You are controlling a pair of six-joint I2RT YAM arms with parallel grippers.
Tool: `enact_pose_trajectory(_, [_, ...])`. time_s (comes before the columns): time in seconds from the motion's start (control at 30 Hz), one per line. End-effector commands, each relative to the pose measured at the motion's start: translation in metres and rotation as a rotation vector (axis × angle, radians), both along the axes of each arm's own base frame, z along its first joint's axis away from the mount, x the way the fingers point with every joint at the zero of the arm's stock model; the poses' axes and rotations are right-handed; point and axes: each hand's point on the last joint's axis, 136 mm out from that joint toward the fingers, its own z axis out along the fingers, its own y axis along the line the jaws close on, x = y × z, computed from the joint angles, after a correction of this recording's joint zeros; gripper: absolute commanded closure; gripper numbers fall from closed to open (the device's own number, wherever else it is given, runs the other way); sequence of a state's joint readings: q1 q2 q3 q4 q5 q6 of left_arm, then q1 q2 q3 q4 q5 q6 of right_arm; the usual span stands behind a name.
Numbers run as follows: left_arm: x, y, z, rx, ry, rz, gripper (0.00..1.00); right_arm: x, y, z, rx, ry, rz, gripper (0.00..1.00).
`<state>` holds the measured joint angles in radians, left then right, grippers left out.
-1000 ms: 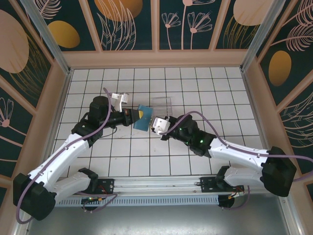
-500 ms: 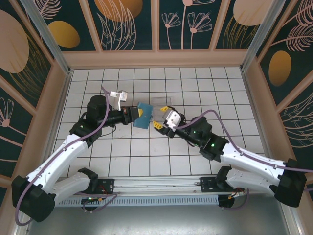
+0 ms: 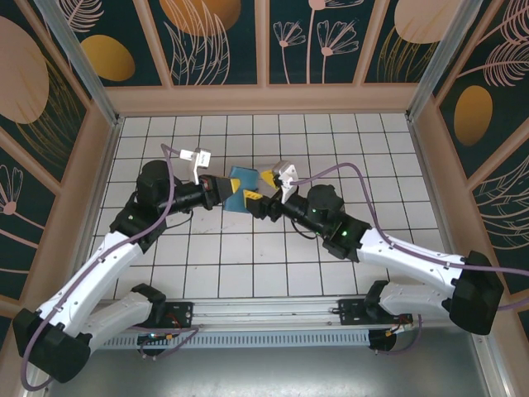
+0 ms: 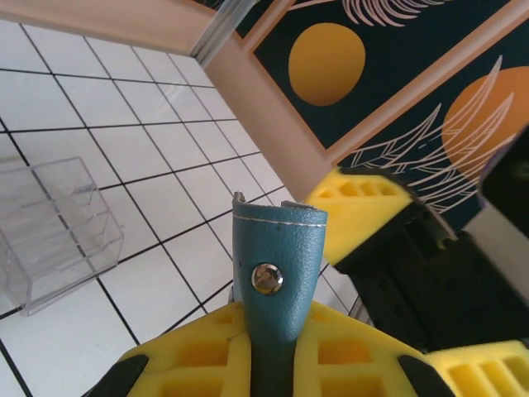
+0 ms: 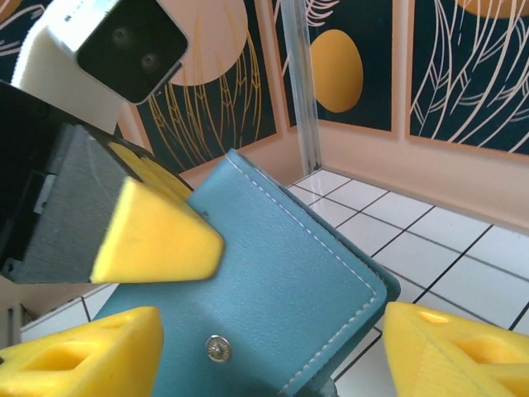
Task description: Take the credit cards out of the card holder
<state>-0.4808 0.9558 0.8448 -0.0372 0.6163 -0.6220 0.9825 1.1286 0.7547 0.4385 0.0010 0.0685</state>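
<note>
Seen from overhead, the left end effector (image 3: 221,192) is pinching the card holder (image 3: 241,187) by one edge. It is holding it lifted above the tiled bench (image 3: 248,265), between the two arms, so the free side is pointing toward the right arm. The right end effector (image 3: 260,188) is meeting it there with its jaws spread, one yellow finger on either side of the teal flap. One arm seems to be acting as a clamp while the other is lining up to work on the holder.

In the left wrist view, the left end effector (image 4: 273,364) is pressing its two yellow pads onto the lower part of the card holder (image 4: 277,248). The holder is standing edge-on, with its snap stud (image 4: 267,278) facing the camera. A clear plastic stand (image 4: 58,219) is sitting on the bench well off to the side and is taking no part.

In the right wrist view, the right end effector (image 5: 273,356) is gaping wide. Its fingers (image 5: 83,356) are flanking the card holder (image 5: 281,265) without, as far as I can tell, touching it. The holder is folded shut and no edge of the credit cards is showing, so I judge they are inside. The spread jaws are probably lining up to take the flap and open it.
</note>
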Motion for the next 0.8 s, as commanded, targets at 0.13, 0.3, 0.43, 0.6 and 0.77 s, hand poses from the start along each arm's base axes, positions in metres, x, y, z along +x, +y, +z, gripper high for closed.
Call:
enact_pose_trajectory(0.13, [-0.029,-0.001,0.075,-0.159,-0.216,-0.105,1.00,-0.023,-0.020,0.050,0.156,-0.069,0.057,0.36])
enact_pose_trajectory(0.3, [-0.050,0.002,0.100,-0.231,-0.294,-0.161,1.00,-0.039,-0.028,0.070,0.184,-0.142,0.105,0.44])
enact_pose_trajectory(0.43, [-0.063,0.005,0.115,-0.258,-0.345,-0.191,1.00,-0.050,-0.036,0.082,0.212,-0.193,0.127,0.50])
enact_pose_trajectory(0.6, [-0.076,0.007,0.130,-0.282,-0.393,-0.234,1.00,-0.061,-0.039,0.091,0.215,-0.239,0.170,0.57])
enact_pose_trajectory(0.77, [-0.092,0.008,0.143,-0.321,-0.442,-0.292,1.00,-0.069,-0.035,0.095,0.213,-0.260,0.218,0.65])
